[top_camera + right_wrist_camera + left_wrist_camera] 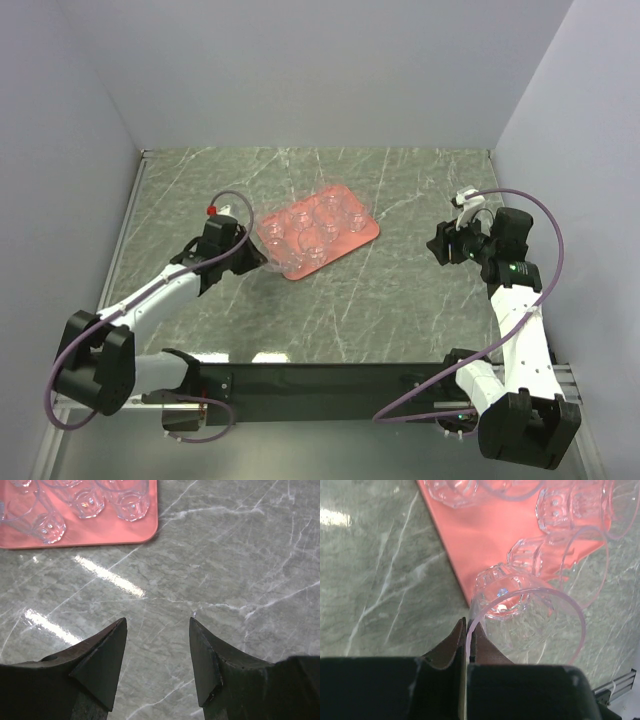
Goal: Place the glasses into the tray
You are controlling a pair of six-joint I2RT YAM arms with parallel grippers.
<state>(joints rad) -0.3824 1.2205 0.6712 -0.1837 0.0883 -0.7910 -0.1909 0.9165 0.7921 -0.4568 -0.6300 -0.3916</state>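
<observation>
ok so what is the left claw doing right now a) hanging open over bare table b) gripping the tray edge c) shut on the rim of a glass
c: the left claw is pinched shut on the clear rim of a glass by a corner of the tray.

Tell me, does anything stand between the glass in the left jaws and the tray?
Nothing visible does. The left gripper pinches the rim of the held glass, whose base is at the corner of the tray. A neighbouring glass stands close beside it.
</observation>
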